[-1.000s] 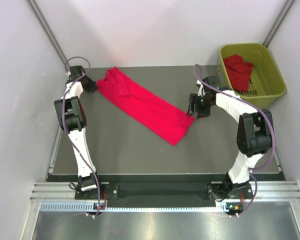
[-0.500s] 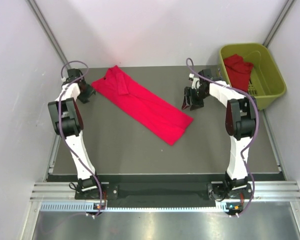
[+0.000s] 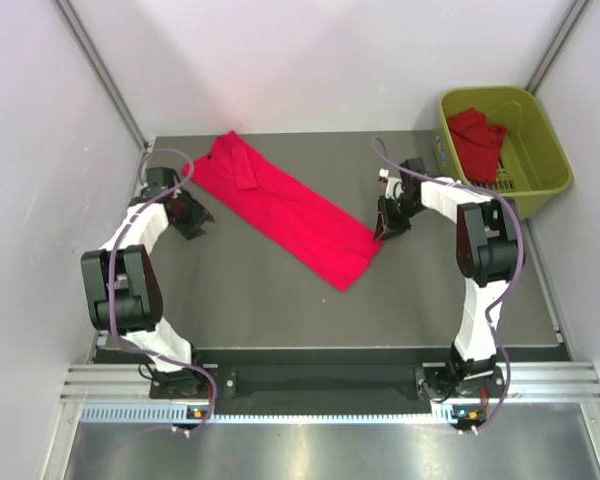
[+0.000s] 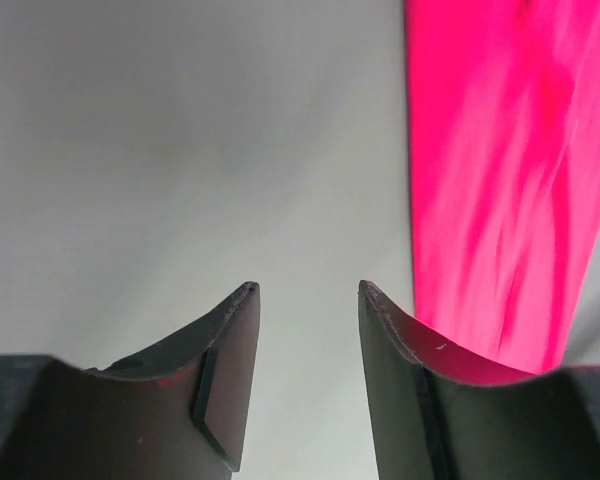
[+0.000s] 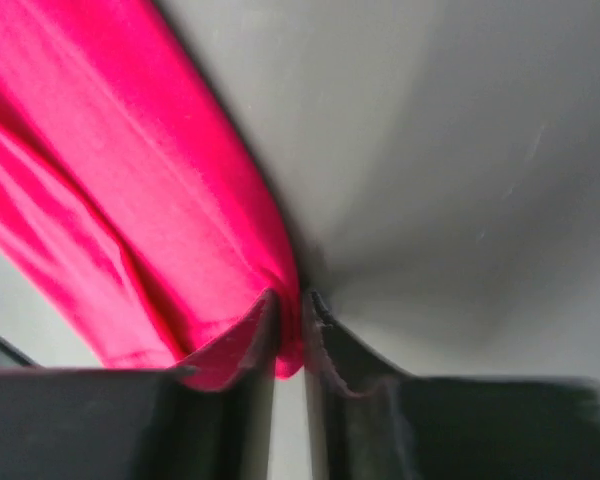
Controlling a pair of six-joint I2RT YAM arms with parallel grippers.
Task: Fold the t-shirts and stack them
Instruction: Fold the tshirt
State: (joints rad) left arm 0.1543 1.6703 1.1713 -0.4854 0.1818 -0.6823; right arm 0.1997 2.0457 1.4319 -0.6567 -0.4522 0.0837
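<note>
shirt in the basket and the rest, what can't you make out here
Top view: crumpled shirt in the basket, too small to tell folds.
Left wrist view: flat shirt blurred, cut off at top and right edges.
Right wrist view: the right gripper hides how much cloth it pinches.
</note>
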